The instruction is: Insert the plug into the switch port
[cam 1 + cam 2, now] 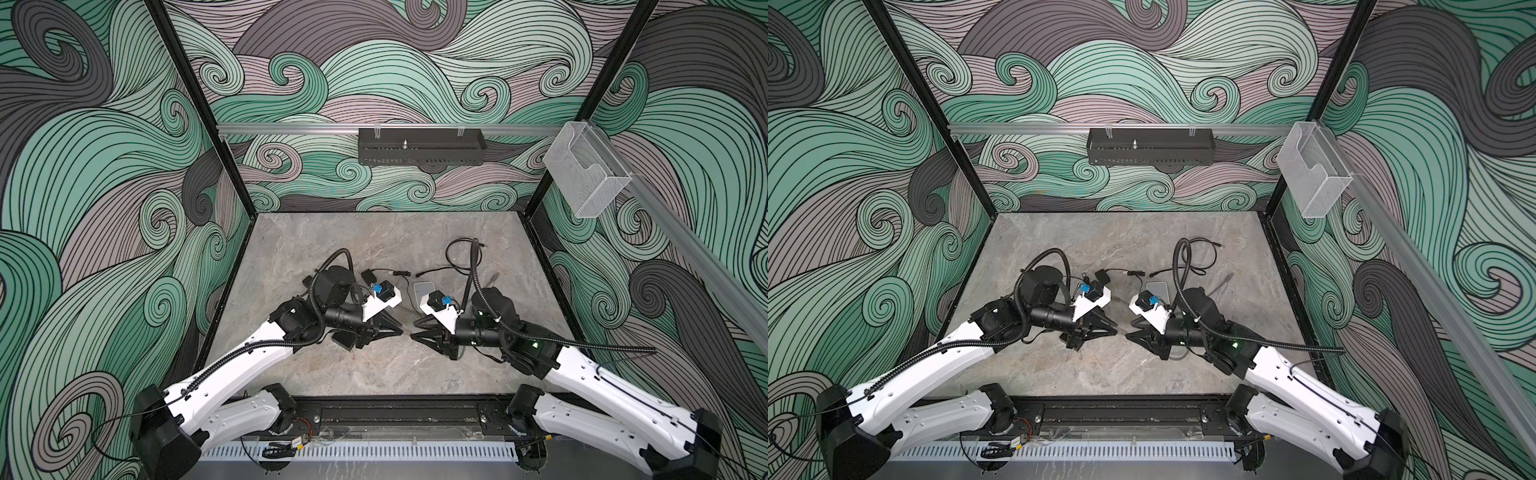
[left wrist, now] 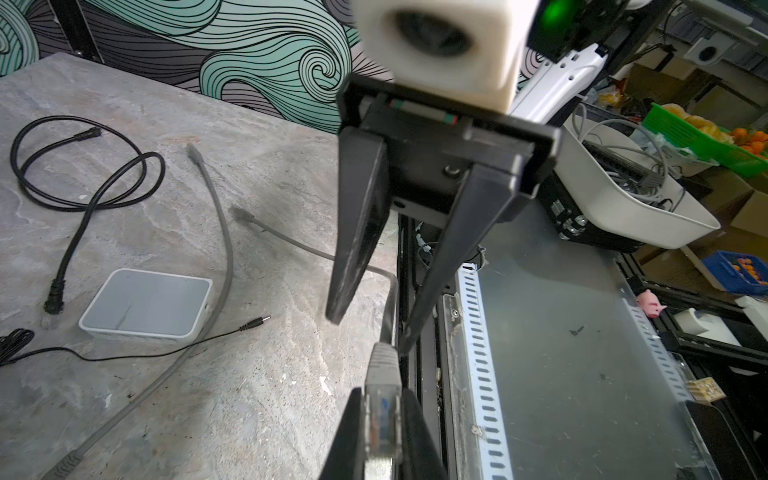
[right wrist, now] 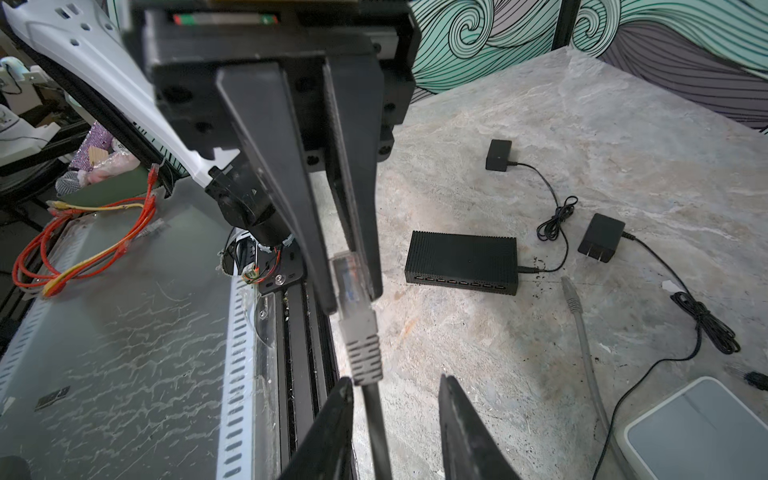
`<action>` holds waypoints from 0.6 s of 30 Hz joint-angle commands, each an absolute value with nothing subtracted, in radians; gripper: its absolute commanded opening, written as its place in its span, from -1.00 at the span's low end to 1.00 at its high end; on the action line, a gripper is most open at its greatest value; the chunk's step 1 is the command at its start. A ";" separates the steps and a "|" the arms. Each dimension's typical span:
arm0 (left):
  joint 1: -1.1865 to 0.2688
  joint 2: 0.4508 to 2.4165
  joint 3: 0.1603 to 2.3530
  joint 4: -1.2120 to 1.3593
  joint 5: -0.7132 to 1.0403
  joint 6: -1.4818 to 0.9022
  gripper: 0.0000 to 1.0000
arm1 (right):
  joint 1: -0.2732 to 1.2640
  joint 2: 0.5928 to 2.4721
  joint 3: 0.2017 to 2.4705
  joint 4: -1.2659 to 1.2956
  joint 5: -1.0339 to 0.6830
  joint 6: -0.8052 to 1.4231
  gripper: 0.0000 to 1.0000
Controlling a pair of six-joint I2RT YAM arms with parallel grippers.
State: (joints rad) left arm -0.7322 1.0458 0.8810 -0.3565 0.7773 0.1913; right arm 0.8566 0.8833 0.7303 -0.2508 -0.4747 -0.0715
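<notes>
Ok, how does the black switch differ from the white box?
The switch is black with a ribbed top; the white box is smooth. The switch has a thin cord plugged into its end; the cord tip beside the box lies loose. Both lie flat on the table.

Both top views look steeply down from high behind the arms' mounting rail (image 1: 399,415), far off, and share nearly the whole table (image 1: 374,365). The left wrist camera sits just behind the left gripper (image 2: 380,399), looking out along it at the right gripper (image 2: 370,332) close ahead. The right wrist camera looks the reverse way. Both wrist views share the plug (image 2: 380,415) between the two grippers.
</notes>
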 commanded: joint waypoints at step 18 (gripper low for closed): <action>-0.720 1.045 0.920 -0.345 0.910 0.253 -1.00 | 0.868 0.879 0.742 -0.224 -0.713 -0.059 -0.38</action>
